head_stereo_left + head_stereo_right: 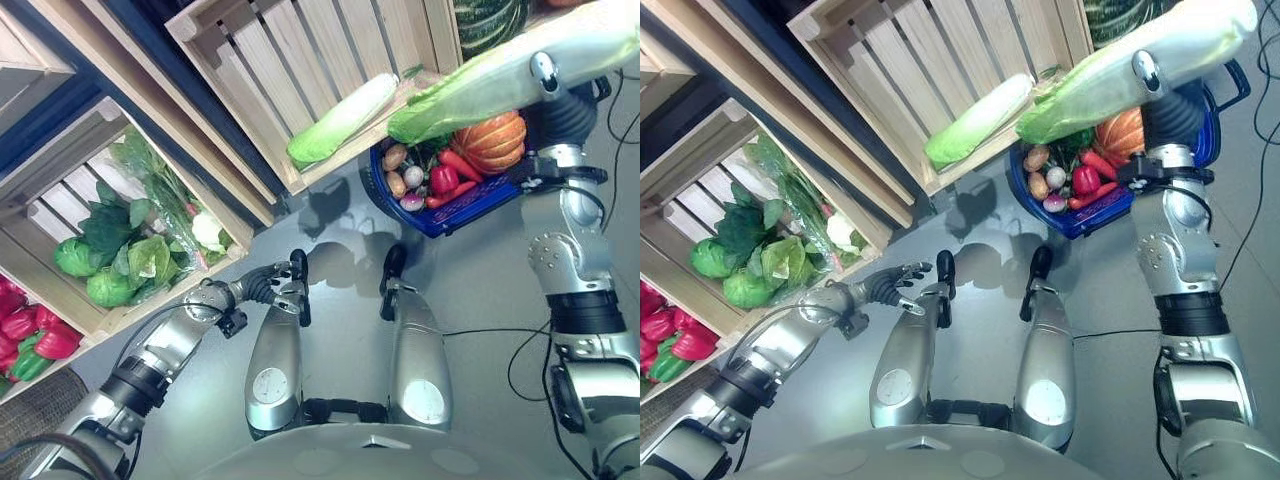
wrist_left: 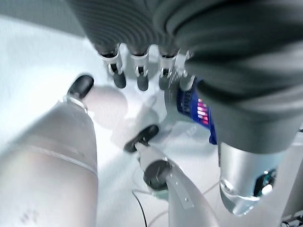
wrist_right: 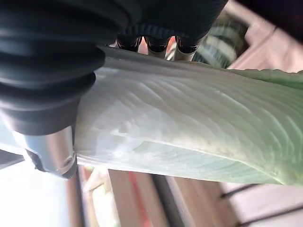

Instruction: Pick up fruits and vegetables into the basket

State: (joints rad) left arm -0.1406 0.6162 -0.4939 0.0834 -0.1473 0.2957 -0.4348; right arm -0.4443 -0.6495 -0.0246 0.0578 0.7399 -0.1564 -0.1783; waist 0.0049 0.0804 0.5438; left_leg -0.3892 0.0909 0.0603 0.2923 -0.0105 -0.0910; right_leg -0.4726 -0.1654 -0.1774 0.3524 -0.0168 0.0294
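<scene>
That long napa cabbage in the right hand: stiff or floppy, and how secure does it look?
The napa cabbage probably stays fairly stiff: it spans straight, unsagging. Held by the right hand near the middle, it may still tip. Its smooth ribbed leaves look somewhat slippery.

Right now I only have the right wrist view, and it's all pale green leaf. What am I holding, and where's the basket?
Observer: The right hand has its fingers round a napa cabbage, held crosswise, seemingly just above the blue basket.
Operator: Is there room in it?
Observer: It already holds a pumpkin, red peppers and potatoes. The cabbage looks longer than the basket is wide.
Operator: And my other hand?
Observer: The left hand hangs low near the floor, fingers spread wide, holding nothing.
</scene>
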